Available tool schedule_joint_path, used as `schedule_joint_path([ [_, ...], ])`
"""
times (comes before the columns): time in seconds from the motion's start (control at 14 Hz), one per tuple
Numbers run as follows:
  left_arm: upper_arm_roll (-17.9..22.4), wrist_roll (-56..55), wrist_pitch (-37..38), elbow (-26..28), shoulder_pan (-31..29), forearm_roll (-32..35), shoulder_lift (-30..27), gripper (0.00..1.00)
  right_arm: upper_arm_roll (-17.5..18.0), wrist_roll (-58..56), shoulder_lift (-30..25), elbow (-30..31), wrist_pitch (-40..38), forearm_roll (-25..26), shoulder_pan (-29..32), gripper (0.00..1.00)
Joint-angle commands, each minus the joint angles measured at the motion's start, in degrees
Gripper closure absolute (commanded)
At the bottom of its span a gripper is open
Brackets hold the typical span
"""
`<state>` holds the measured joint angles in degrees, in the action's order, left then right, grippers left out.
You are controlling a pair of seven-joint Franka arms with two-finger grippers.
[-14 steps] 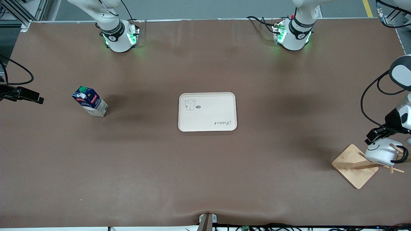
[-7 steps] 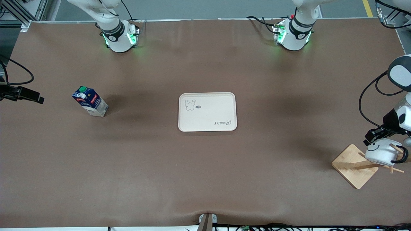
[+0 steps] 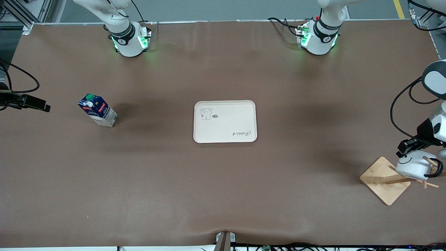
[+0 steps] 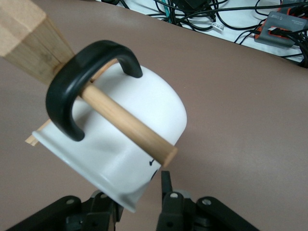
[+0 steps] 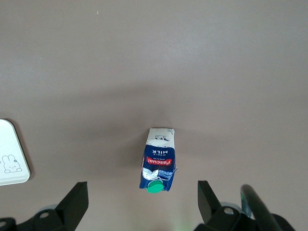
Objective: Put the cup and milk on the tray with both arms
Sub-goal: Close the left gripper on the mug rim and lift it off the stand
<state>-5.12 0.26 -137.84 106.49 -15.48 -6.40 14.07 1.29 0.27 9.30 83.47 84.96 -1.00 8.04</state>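
The left claw (image 3: pixel 408 146) is closing around the rim of the cup (image 3: pixel 414 165), whose handle hangs on the rack peg (image 4: pixel 126 124). The right claw (image 5: pixel 139 207), fingers apart, is near the milk (image 3: pixel 98 110); the tray (image 3: pixel 225 121) lies mid-bench.

A robotics lab — two white arms are bolted by green-lit bases (image 3: pixel 130 42) to a wide table (image 3: pixel 223 191) covered with brown matting. Bundled cables (image 4: pixel 226 19) and an orange-and-grey device lie along the table's edge, and aluminium framing (image 3: pixel 21 14) stands at one corner — plain test-bench fittings.
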Motion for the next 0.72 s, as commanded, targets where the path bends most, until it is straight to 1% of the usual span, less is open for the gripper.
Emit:
schedule_joint_path([
  [0.0,-0.3,1.6,-0.2,-1.0,-0.5,-1.2,0.7,0.73,0.0,0.1,-0.6,0.4,-0.1,0.0,0.1,0.00],
  [0.14,-0.3,1.6,-0.1,-0.9,-0.3,-1.2,0.7,0.81,0.0,0.1,-0.6,0.4,-0.1,0.0,0.1,0.00],
  [0.29,-0.3,1.7,0.1,-0.9,-0.1,-1.2,0.4,0.92,0.0,0.1,-0.6,0.4,-0.1,0.0,0.1,0.00],
  [0.43,-0.4,1.7,0.5,-0.8,0.0,-1.2,0.3,1.00,0.0,0.1,-0.6,0.4,-0.1,0.0,0.1,0.00],
  [0.64,-1.6,1.5,1.2,-0.8,0.0,-1.2,0.1,1.00,0.0,0.1,-0.5,0.4,-0.1,0.0,0.2,0.00],
])
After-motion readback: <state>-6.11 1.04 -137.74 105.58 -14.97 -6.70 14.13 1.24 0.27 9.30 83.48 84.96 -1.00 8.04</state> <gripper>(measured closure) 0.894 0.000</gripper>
